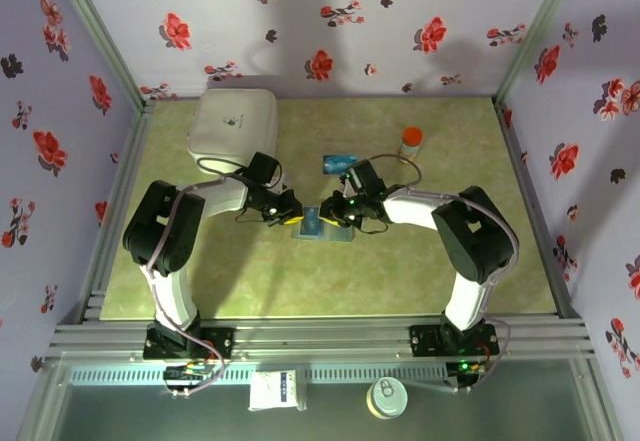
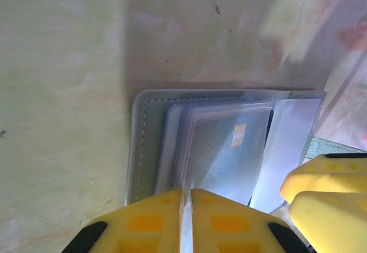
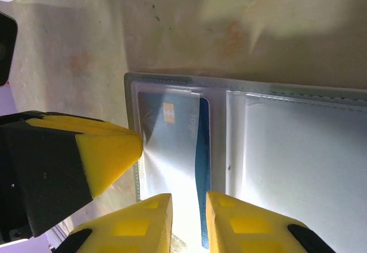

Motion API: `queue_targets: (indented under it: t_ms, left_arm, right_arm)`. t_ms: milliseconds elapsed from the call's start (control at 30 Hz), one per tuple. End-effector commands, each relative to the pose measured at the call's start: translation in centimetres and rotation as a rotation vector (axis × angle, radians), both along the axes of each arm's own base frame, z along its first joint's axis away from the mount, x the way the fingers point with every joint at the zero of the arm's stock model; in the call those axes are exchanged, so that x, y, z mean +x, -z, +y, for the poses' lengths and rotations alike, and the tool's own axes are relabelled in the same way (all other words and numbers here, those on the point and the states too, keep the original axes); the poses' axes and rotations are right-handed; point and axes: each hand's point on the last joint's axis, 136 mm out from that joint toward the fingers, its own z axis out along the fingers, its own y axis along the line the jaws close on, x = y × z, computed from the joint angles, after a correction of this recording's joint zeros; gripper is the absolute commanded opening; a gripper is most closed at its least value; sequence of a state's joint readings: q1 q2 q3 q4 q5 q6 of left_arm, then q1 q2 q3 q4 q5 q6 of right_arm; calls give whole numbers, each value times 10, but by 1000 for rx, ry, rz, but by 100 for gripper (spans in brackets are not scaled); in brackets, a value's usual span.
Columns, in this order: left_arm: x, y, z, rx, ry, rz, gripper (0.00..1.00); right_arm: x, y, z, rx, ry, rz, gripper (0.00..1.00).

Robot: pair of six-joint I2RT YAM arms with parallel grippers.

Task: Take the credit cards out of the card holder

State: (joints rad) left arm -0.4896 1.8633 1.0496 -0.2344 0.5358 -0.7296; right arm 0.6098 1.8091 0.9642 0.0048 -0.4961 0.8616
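The left gripper (image 2: 186, 207) pinches the near edge of the open grey card holder (image 2: 140, 144); the right gripper (image 3: 189, 218), narrowly parted, straddles the blue card (image 3: 203, 167) just ahead, grip uncertain. The card, likely light, stiff and slick, is best taken by its bare teal edge beside the fold (image 3: 221, 150) while the soft holder is pinned. Farther in, a gold chip (image 3: 168, 112) shows through its frosted pocket (image 3: 172, 155).

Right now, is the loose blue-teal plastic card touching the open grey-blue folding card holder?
Apart. The top external view shows the blue-teal card lying farther back, a strip of green table between it and the card holder.
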Motion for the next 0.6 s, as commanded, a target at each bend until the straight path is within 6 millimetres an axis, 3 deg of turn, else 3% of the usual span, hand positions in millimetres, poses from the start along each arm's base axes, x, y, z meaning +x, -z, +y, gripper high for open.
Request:
queue_targets:
  t_ms: [0, 367, 567]
  left_arm:
    - [-8, 14, 7, 23, 8, 34, 12]
    - [-6, 11, 9, 24, 1, 27, 10]
    - [-6, 12, 9, 25, 0, 31, 10]
  right_arm:
    - [3, -6, 14, 39, -19, -6, 24]
    - [4, -1, 21, 43, -36, 10, 21]
    - [2, 12, 14, -13, -34, 29, 21]
